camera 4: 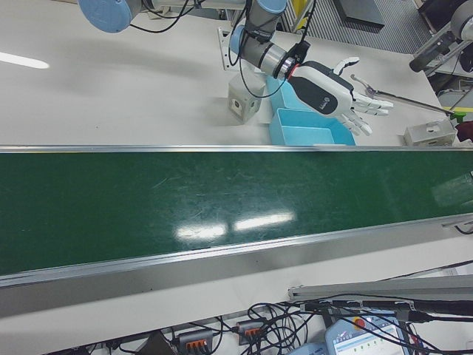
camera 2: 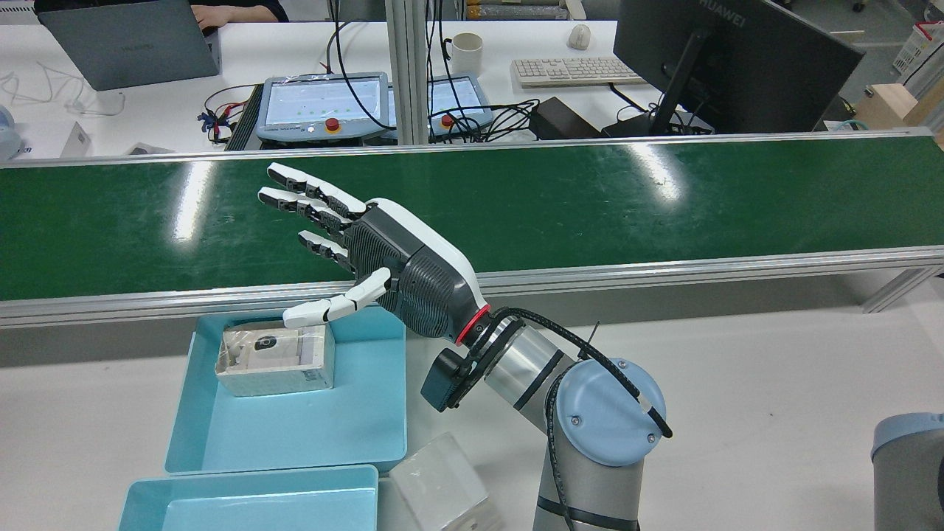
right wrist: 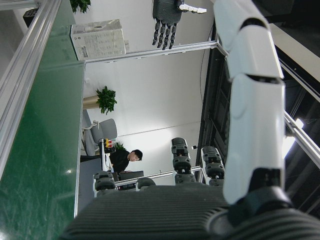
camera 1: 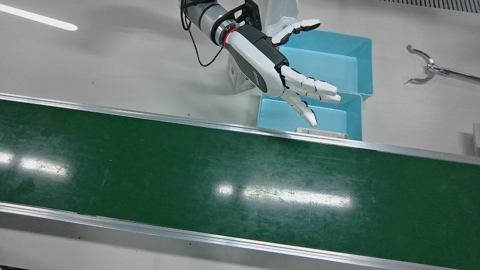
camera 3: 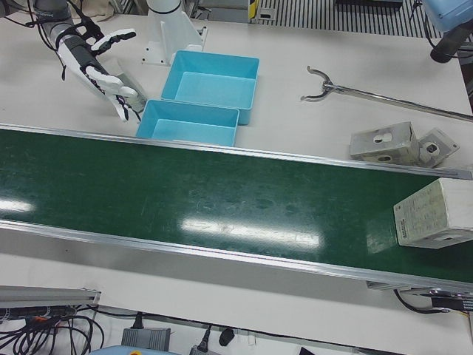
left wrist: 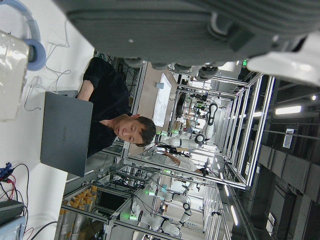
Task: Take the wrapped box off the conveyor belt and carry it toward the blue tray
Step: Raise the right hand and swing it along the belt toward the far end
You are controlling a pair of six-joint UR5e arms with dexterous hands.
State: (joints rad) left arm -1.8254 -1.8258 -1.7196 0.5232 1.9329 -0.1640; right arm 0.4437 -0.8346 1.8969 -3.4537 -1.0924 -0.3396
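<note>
The wrapped box (camera 3: pixel 436 214) lies on the green belt (camera 3: pixel 222 200) at its right end in the left-front view, well apart from the blue tray (camera 2: pixel 177 413); a second wrapped box (camera 2: pixel 276 358) sits inside that tray. The right hand (camera 2: pixel 383 258) hangs over the tray's far edge, fingers spread wide, holding nothing; the left hand (right wrist: pixel 150 215) also looks stretched and empty. I judge the box stiff and probably light, but its film slippery; better to clasp two opposite sides, thumb against fingers.
</note>
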